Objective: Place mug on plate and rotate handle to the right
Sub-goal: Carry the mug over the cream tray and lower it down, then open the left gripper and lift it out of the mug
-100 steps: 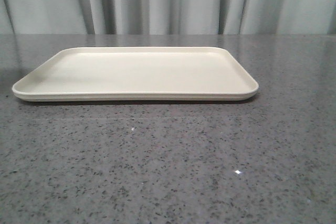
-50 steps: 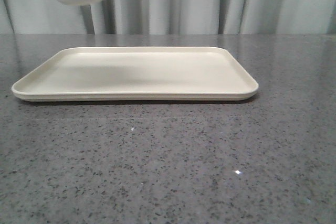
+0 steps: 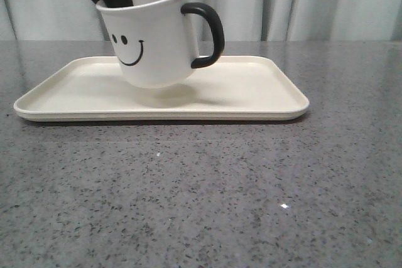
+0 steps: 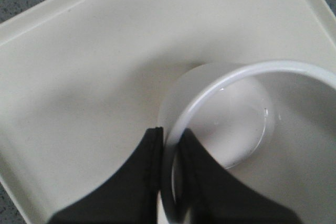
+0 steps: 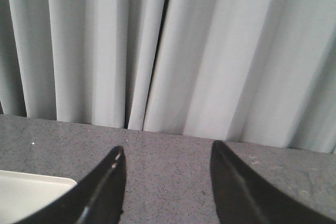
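Mug (image 3: 154,36): white, cylindrical, black smiley face on the side toward the front camera, tilted with its rim leaning left; base just over the tray floor, contact not clear from the front view. Interior (image 4: 247,129) bare, nothing inside but one gripper finger.

Handle (image 3: 207,34): glossy black loop, pointing right in the front view.

Plate (image 3: 264,89): cream rectangular tray, rounded corners, low raised rim; lying flat on the table, carrying only the mug, which sits over its left-centre part with a soft shadow beneath.

Left gripper (image 4: 169,166): black fingers closed tight on the mug's rim, one finger outside the wall and one inside; entering from above left in the front view.

Right gripper (image 5: 167,182): fingers spread wide apart, holding nothing, raised above the table, well apart from the mug; a tray corner (image 5: 31,192) visible beside it.

Table (image 3: 201,192): dark grey speckled stone-look surface, glossy, with small light glints.

Backdrop: pale grey pleated curtain (image 5: 210,51) hanging behind the far edge of the table.
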Controlling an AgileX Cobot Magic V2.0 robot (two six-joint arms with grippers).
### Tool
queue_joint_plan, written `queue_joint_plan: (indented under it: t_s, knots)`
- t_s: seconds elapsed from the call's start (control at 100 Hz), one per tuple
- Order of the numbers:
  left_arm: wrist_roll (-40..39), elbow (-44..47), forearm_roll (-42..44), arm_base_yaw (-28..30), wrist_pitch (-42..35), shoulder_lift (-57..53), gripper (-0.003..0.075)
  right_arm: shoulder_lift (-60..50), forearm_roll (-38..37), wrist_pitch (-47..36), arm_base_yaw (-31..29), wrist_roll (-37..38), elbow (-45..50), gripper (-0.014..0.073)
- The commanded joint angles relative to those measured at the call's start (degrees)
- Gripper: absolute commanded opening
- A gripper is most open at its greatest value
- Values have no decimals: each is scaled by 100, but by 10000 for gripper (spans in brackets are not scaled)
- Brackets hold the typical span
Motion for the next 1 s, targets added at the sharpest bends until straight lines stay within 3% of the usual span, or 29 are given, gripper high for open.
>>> queue_joint_plan:
  t_s: [0.0,0.99]
  knots:
    - [-2,-206,-168,-42,-303,-142,-20,75,-91,-382,15,-46,-168,384]
    - [-2,-206,-184,-42,-369,53,-19,75,-91,-378,15,-46,-168,384]
